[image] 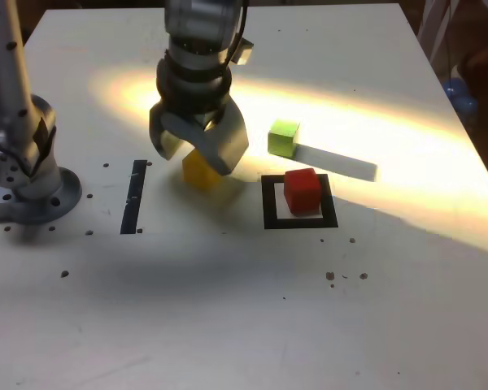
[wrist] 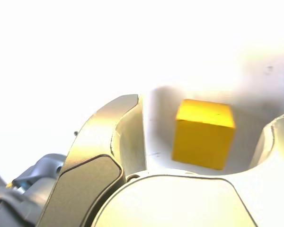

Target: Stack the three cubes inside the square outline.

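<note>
In the exterior view, one cube [image: 302,191] sits inside the square outline [image: 299,219] at centre right. A second cube [image: 283,138] lies above it, outside the outline. The third cube [image: 199,171] lies left of the outline, between the gripper's [image: 197,150] jaws. A tape strip [image: 133,197] lies farther left.

yellow cube [image: 200,171] half hidden behind tool [image: 197,150]

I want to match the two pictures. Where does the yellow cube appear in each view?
Exterior view: the yellow cube sits on the table, partly hidden behind the gripper, to the exterior view's left of the square outline.
Wrist view: the yellow cube stands between the gripper's jaws, not yet touched by them.
Shared landmark: the gripper around the cube.
</note>
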Controlling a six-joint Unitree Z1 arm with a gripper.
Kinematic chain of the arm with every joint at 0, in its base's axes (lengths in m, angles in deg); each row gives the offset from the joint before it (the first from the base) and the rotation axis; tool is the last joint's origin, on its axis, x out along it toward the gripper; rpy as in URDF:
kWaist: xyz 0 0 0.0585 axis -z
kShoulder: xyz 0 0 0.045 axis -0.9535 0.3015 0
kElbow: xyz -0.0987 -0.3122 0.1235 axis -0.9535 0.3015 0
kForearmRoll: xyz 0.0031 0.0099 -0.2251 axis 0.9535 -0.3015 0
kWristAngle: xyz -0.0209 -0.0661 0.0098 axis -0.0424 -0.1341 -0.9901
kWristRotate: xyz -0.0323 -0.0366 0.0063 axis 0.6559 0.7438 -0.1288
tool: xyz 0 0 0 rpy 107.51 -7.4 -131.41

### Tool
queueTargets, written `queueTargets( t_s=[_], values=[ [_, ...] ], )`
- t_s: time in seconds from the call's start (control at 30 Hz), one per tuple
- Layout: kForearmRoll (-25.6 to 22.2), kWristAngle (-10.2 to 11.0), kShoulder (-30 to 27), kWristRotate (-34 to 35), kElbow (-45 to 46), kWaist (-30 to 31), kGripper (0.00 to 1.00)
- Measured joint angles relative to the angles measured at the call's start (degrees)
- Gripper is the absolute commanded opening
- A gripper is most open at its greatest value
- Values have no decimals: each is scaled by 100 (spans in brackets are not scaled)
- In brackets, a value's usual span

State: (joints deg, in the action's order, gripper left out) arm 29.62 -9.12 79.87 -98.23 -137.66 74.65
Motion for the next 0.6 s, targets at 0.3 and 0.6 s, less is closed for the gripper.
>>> queueTargets(
  t_s=[0.3,0.6],
  values=[
    [101,-71,197,-26,35,-5,70],
    [233,-131,275,-26,34,-52,50]
  ],
)
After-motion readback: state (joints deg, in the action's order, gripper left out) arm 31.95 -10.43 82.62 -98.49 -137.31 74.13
